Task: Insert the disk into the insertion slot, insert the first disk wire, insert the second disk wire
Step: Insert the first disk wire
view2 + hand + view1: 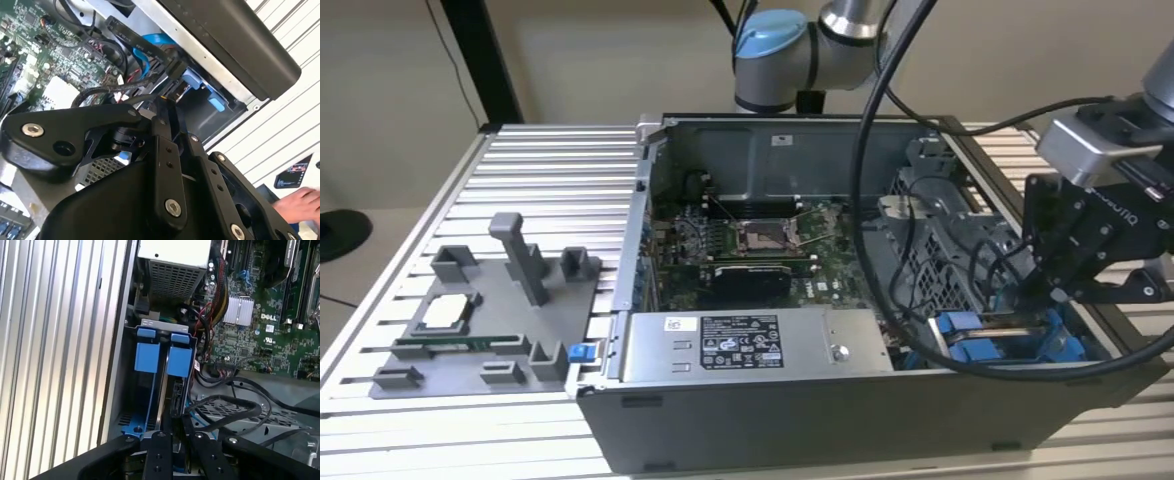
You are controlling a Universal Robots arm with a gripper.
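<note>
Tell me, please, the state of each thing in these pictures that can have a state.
computer case, open, side panel off.
disk, standing on edge inside the slot.
slot, occupied by the disk.
tool, down inside the case, at the disk.
black cable, loose, looped over the perforated cage.

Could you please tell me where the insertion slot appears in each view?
Exterior view: the insertion slot sits in the case's near corner on the exterior view's right, beneath the hand.
First wrist view: its blue rails run along the case wall, beyond the hand.
Second wrist view: its blue tabs lie past the hand, against the case wall.
Shared landmark: the green motherboard inside the case.
</note>
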